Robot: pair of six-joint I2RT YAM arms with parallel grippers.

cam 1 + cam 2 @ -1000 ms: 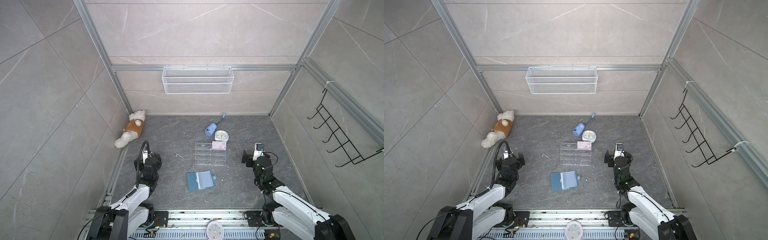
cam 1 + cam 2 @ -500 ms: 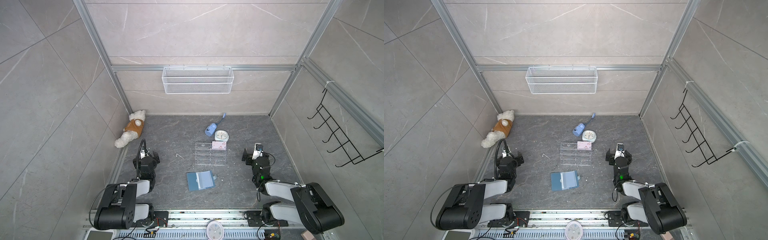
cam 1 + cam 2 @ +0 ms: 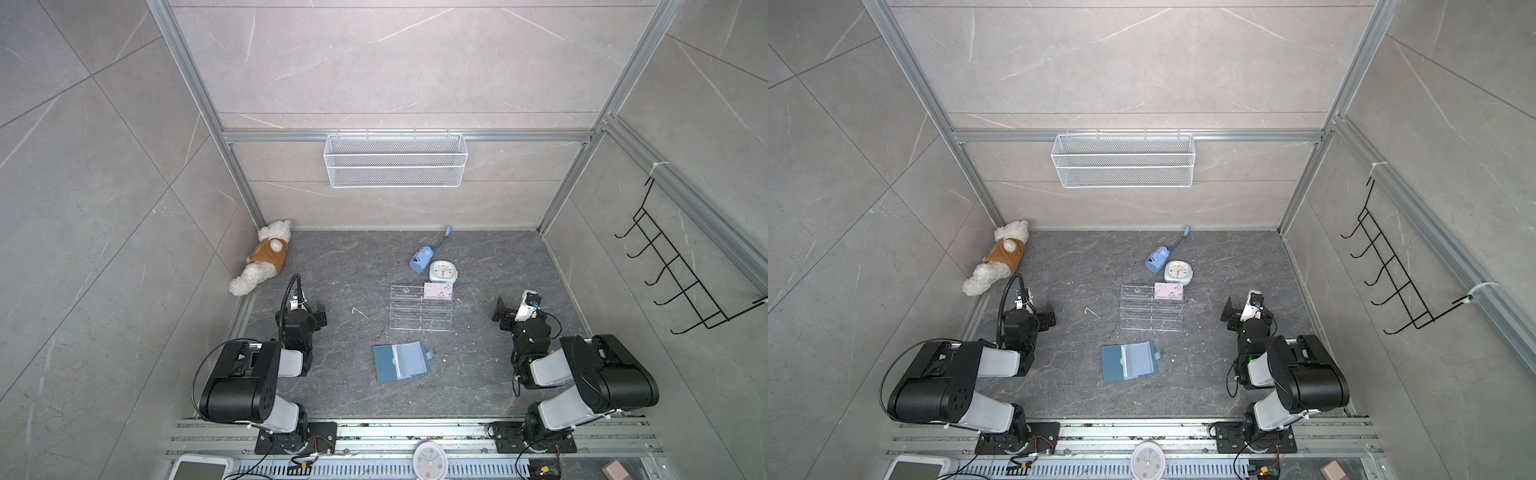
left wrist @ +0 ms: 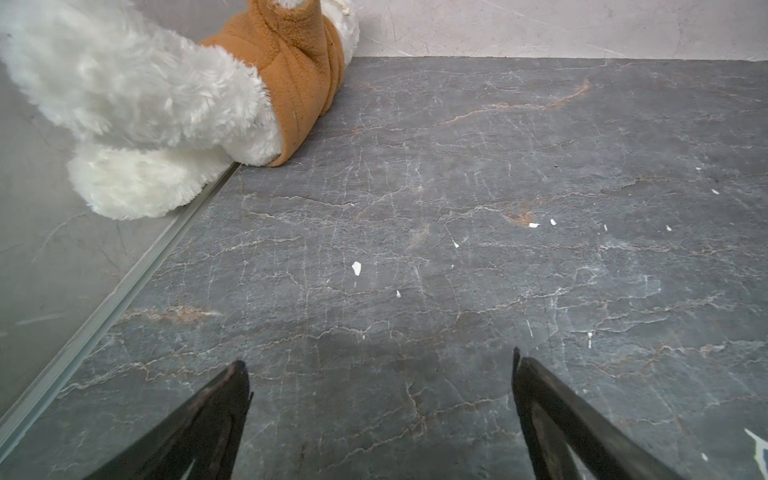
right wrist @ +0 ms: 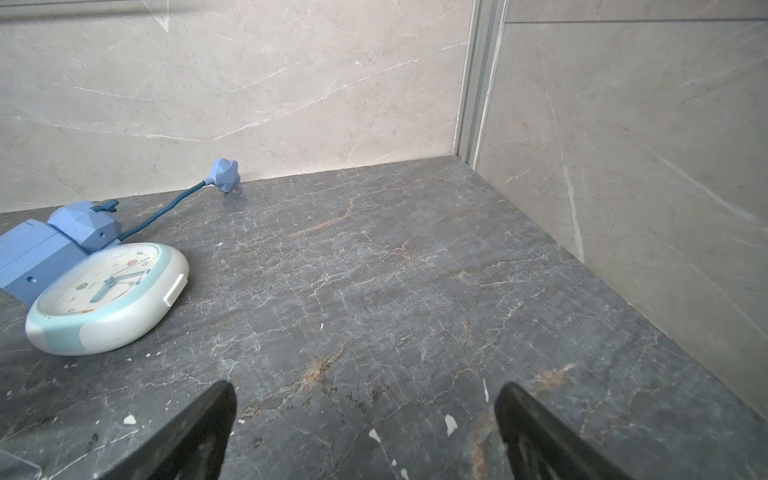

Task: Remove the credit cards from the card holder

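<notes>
Slim pickings for reading here. At the near edge, the round pink-rimmed clock [image 3: 430, 460] on the rail shows numerals round its dial, with what looks like a 12 at the top; the others are too small. On the bench, the credit card [image 3: 438, 291] standing in the clear rack [image 3: 415, 316] carries a short dark line of print, unreadable. The pale alarm clock [image 5: 108, 297] shows tick marks and a small red round sign, its digits blurred. Just left of it, the blue block [image 3: 419, 259] bears a dark paw-print.
</notes>
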